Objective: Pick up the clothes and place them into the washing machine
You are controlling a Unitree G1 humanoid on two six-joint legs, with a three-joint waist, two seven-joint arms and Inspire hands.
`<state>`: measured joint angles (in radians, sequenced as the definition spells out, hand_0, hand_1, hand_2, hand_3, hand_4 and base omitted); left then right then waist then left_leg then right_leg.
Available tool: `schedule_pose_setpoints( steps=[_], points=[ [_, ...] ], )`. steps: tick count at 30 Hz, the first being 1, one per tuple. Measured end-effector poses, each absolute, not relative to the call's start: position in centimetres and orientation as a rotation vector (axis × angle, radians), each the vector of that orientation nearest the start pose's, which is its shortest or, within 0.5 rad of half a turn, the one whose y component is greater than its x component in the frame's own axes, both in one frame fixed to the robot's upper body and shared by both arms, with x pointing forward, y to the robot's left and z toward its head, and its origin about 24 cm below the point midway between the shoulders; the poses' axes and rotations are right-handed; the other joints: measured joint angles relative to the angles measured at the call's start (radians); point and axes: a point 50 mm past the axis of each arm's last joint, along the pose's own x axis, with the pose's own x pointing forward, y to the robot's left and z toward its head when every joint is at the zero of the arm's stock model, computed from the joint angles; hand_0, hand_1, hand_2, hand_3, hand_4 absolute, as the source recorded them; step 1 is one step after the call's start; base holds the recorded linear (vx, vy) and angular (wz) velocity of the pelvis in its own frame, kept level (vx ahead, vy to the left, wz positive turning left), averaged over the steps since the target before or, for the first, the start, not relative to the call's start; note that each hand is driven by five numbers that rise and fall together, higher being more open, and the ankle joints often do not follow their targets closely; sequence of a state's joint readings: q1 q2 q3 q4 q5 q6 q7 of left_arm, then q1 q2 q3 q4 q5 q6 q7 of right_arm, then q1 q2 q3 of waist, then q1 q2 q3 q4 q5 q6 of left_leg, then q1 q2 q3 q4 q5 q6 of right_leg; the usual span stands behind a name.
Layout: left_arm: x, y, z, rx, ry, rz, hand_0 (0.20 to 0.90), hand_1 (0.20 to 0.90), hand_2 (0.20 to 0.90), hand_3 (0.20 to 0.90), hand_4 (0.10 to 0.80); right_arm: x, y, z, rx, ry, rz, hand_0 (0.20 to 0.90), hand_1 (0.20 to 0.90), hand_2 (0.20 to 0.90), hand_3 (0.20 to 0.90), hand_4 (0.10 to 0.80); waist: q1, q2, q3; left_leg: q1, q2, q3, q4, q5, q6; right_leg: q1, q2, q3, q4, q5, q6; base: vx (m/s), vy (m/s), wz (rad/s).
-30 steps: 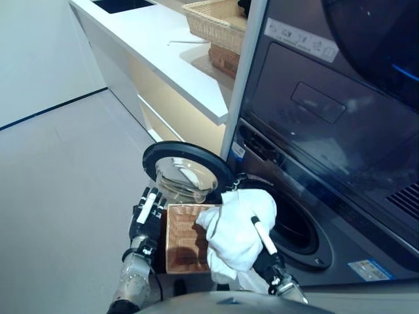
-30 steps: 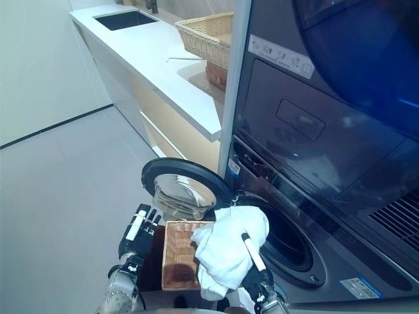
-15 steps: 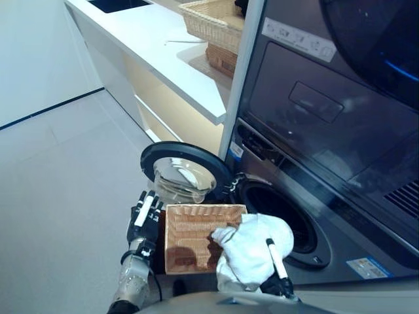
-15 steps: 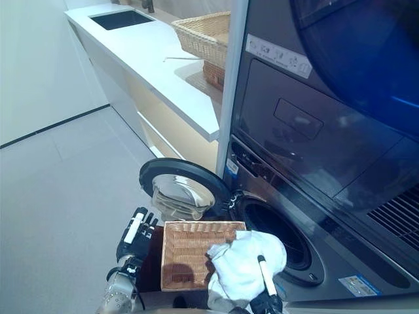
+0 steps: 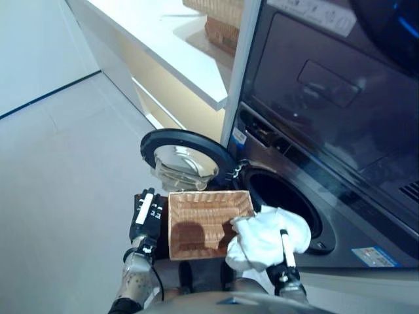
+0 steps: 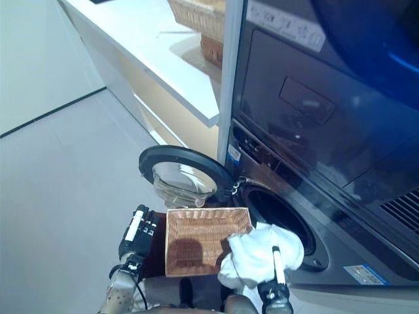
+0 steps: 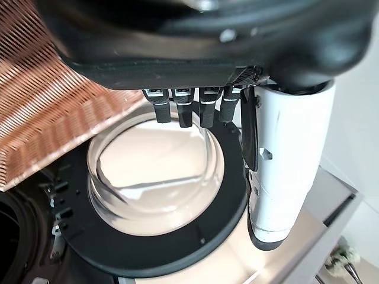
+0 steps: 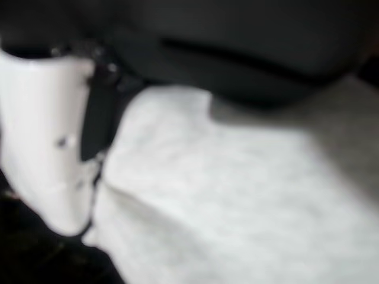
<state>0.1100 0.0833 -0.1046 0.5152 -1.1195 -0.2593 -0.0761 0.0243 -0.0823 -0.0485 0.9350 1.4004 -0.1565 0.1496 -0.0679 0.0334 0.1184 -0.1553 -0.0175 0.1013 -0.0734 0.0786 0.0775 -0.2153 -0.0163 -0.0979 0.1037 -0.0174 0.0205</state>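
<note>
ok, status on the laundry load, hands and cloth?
Right hand shut on white cloth, just short of the drum opening. Left hand open beside the wicker basket. Washer door open, nothing blocking.

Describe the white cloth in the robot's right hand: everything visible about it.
The white cloth is a soft, crumpled bundle of plain fabric, bunched into rounded folds with no pattern showing. The right hand grips it from below, its white-covered thumb lying across the folds. The bundle hangs at the lower rim of the washing machine's open drum, not yet inside, overlapping the near right corner of the wicker basket.
</note>
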Motion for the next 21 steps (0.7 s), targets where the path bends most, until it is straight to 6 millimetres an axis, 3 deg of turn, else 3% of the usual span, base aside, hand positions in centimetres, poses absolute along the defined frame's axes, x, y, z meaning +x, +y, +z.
schedule_pose_setpoints(
  steps=[6, 12, 15, 21],
  points=[
    [19.2, 17.3, -7.4, -0.959, 0.286, 0.319, 0.9, 0.9, 0.9, 0.9, 0.8, 19.1, -20.6, -11.5, 1.17, 0.393, -0.632, 0.2, 0.2, 0.2, 0.2, 0.3, 0.029, 0.013, 0.035, -0.051, -0.001, -0.018, 0.0, 0.005, -0.008, -0.056, -0.003, -0.017, 0.028, -0.006, -0.006, -0.062, -0.008, 0.11],
    [19.2, 17.2, -7.1, -0.969, 0.274, 0.305, 0.9, 0.9, 0.9, 0.9, 0.8, 21.6, -20.7, -10.0, 1.165, 0.336, -0.614, 0.2, 0.2, 0.2, 0.2, 0.3, 0.041, 0.017, 0.06, -0.085, -0.002, -0.038, 0.003, 0.017, -0.002, -0.09, -0.006, -0.036, 0.046, -0.016, -0.012, -0.056, -0.004, 0.11],
    [20.2, 16.9, -6.1, -0.981, 0.229, 0.254, 0.9, 0.9, 0.9, 0.9, 0.8, 23.9, -21.2, -8.4, 1.199, 0.256, -0.647, 0.2, 0.2, 0.2, 0.2, 0.3, 0.057, 0.024, 0.098, -0.117, -0.003, -0.053, 0.011, 0.025, -0.003, -0.116, -0.01, -0.052, 0.062, -0.019, -0.015, -0.055, -0.008, 0.12],
    [20.2, 16.9, -5.3, -0.987, 0.203, 0.22, 0.9, 0.9, 0.9, 0.9, 0.8, 27.1, -22.0, -5.8, 1.251, 0.136, -0.689, 0.2, 0.2, 0.2, 0.2, 0.3, 0.086, 0.033, 0.119, -0.157, -0.009, -0.062, 0.025, 0.026, -0.003, -0.166, -0.019, -0.054, 0.103, -0.034, -0.015, -0.044, 0.002, 0.08]
  ],
)
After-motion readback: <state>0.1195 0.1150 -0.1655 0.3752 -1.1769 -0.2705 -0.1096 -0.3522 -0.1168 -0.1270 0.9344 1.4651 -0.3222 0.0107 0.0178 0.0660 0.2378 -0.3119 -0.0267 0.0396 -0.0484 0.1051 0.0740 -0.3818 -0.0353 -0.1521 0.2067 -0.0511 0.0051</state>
